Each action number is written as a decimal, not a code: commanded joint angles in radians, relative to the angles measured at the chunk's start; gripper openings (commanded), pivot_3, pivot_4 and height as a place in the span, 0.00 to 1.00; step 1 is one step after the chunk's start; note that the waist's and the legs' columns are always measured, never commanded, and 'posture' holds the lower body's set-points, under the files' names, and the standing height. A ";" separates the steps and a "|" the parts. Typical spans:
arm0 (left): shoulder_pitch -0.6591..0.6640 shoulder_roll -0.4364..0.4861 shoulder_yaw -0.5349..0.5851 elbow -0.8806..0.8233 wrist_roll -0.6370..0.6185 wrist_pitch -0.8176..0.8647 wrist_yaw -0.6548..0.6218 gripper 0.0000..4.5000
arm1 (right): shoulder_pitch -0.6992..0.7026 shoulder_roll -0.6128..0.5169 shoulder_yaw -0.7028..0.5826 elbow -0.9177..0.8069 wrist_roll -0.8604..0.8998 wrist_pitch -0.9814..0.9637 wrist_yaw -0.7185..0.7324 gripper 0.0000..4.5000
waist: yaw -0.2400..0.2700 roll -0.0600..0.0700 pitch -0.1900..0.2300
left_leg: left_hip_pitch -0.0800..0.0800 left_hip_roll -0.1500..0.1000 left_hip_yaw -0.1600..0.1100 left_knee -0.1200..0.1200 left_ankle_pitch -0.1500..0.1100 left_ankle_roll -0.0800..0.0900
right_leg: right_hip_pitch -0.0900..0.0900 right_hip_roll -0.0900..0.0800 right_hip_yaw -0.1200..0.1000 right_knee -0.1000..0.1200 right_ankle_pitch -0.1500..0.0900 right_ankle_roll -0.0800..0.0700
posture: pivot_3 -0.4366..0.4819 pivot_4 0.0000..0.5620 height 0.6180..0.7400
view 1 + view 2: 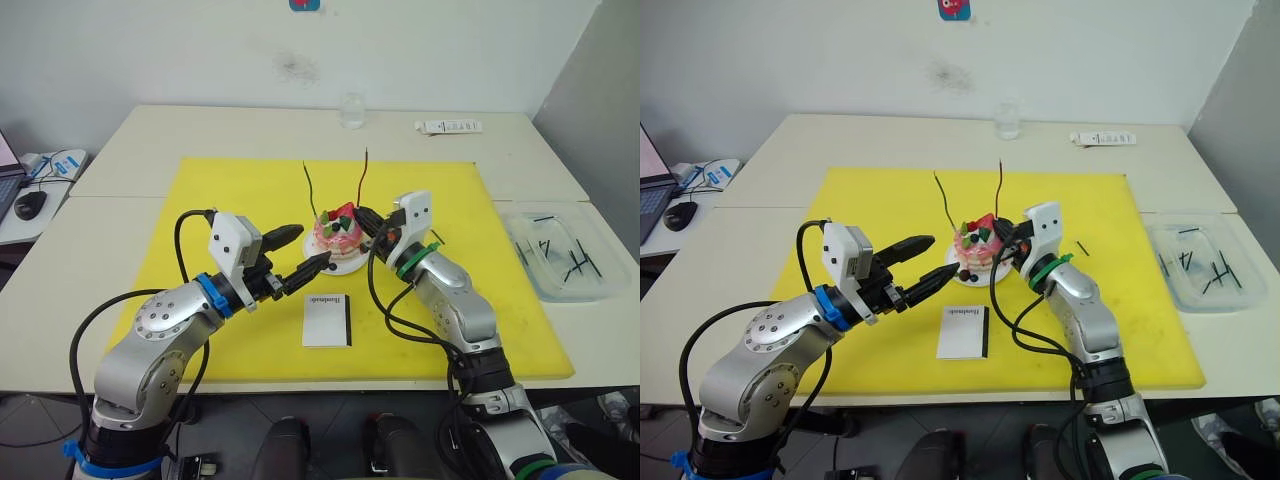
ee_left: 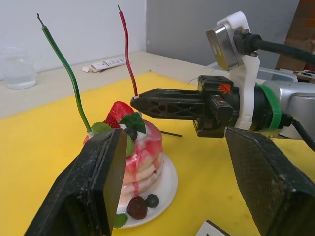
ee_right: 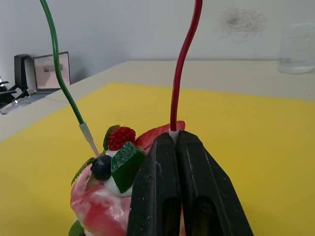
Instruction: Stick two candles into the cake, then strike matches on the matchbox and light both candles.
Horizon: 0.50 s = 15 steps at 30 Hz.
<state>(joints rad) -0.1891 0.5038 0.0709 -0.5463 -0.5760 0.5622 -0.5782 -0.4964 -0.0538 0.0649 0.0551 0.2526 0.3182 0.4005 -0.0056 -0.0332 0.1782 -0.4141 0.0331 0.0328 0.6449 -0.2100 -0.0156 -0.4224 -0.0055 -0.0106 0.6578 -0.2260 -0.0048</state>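
The pink cake (image 1: pixel 337 236) sits on its white plate (image 1: pixel 349 266) in the middle of the yellow mat. The green candle (image 1: pixel 311 190) stands in the cake's left side, leaning. My right gripper (image 3: pixel 173 135) is shut on the pale lower end of the dark red candle (image 3: pixel 184 64), holding it upright over the cake's top right. My left gripper (image 1: pixel 304 250) hangs open just left of the plate, fingers pointing at the cake, holding nothing. The white matchbox (image 1: pixel 327 320) lies flat in front of the cake. Dark matches (image 1: pixel 562 254) lie in a clear tray at the right.
The yellow mat (image 1: pixel 230 200) covers the table's centre. The clear tray (image 1: pixel 520 226) sits off the mat's right edge. One short dark stick (image 1: pixel 1082 247) lies on the mat beside my right arm. A glass (image 1: pixel 351 110) and a white strip (image 1: pixel 448 127) stand at the back.
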 commanded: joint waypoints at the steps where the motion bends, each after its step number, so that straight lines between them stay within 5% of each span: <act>1: -0.005 0.000 0.006 -0.043 -0.018 -0.002 0.003 0.79 | 0.008 0.002 0.012 -0.029 -0.010 -0.007 -0.006 0.01 | 0.000 0.000 0.000 | 0.000 0.000 0.000 0.000 0.000 0.000 | 0.000 0.000 0.000 0.000 0.000 0.000 | 0.48 0.27 1.00; 15: -0.009 0.004 0.004 -0.038 -0.022 -0.004 0.001 0.79 | 0.015 -0.009 0.017 -0.034 -0.008 -0.017 -0.002 0.01 | -0.001 0.000 0.000 | 0.000 0.000 0.000 0.000 0.000 0.000 | 0.000 0.000 0.000 0.000 0.000 0.000 | 0.48 0.27 1.00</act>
<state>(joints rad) -0.1891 0.5039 0.0708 -0.5463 -0.5895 0.5643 -0.5783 -0.4839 -0.0590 0.0757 0.0478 0.2526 0.3129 0.3931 -0.0061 -0.0332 0.1782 -0.4142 0.0332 0.0328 0.6448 -0.2100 -0.0156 -0.4224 -0.0056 -0.0107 0.6575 -0.2261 -0.0049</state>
